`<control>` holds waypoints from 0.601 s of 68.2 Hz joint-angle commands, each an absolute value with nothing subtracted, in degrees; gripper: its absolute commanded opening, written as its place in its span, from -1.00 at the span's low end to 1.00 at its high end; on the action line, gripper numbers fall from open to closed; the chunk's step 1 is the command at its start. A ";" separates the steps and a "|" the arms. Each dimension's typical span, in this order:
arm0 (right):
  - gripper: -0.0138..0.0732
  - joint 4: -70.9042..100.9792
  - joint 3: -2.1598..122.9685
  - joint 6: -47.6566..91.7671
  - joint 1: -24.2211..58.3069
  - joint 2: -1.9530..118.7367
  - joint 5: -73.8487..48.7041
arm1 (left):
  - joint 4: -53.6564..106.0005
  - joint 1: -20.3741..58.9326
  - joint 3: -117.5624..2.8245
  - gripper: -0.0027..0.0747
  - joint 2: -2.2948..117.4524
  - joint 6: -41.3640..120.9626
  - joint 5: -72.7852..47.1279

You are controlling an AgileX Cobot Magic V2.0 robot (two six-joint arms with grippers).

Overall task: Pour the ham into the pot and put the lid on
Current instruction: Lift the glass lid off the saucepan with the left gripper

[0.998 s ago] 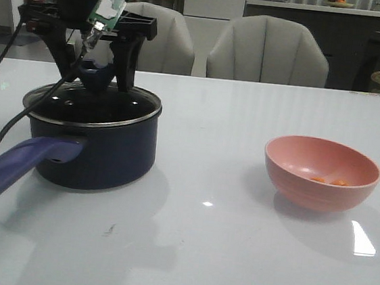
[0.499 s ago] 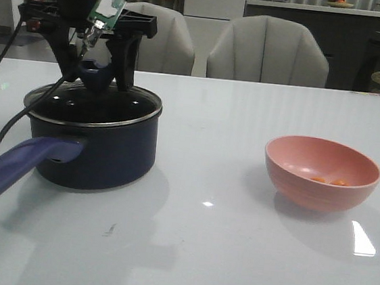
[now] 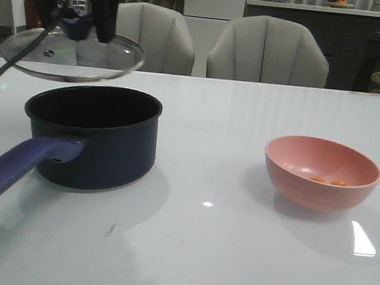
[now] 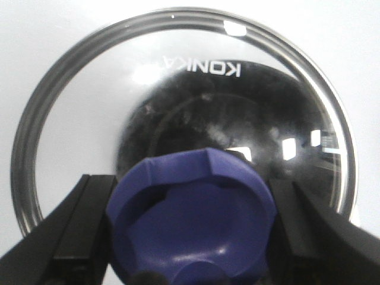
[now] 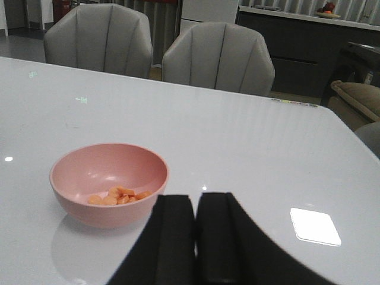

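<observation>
The left claw (image 3: 87, 19) is gripping the lid (image 3: 73, 55) by its dark blue knob (image 4: 193, 219), 1 finger on each side, and is holding it in the air above the far left part of the pot (image 3: 92, 135), well clear of the rim. The lid is hanging roughly level, tipped a little, and nothing is touching it but the claw.

The pot is sitting open on the left of the worktop (image 3: 219, 254), its long handle (image 3: 17, 168) pointing toward the near left corner. Its black interior is showing no ham as far as the front view allows.

The ham (image 5: 119, 195) is lying as a few small orange chunks in the bottom of the pink bowl (image 5: 110, 184), which is standing on the right of the worktop, well apart from the pot. The right claw (image 5: 196, 237) is hovering near that bowl, on its near right side, fingers pressed together and gripping nothing.

So the pot is uncovered and ready, but the pouring is not yet done, and the covering is waiting on it. By my judgement, about 1 step of 3 is complete.
</observation>
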State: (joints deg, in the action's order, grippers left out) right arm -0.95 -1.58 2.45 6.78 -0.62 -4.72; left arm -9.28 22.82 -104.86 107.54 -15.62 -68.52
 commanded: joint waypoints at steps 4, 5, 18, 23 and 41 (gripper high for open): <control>-0.32 -1.56 -1.21 2.45 6.50 -1.74 0.00 | -13.85 18.80 -104.43 -0.34 100.99 -15.66 -68.09; -0.32 -1.56 -1.21 2.45 6.50 -1.74 0.00 | -13.85 17.69 -103.58 -0.34 100.24 -15.53 -67.81; -0.32 -1.56 -1.21 2.45 6.50 -1.74 0.00 | -11.39 9.52 -95.98 -0.34 95.33 -11.85 -62.93; -0.32 -1.56 -1.21 2.45 6.50 -1.74 0.00 | -8.11 5.20 -92.59 -0.34 94.40 -10.13 -60.92; -0.32 -1.56 -1.21 2.45 6.50 -1.74 0.00 | -0.42 -3.54 -79.41 -0.34 94.26 -3.62 -52.02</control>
State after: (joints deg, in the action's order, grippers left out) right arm -0.95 -1.58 2.45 6.78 -0.62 -4.72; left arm -2.28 -2.40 -81.78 97.42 -4.45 -58.79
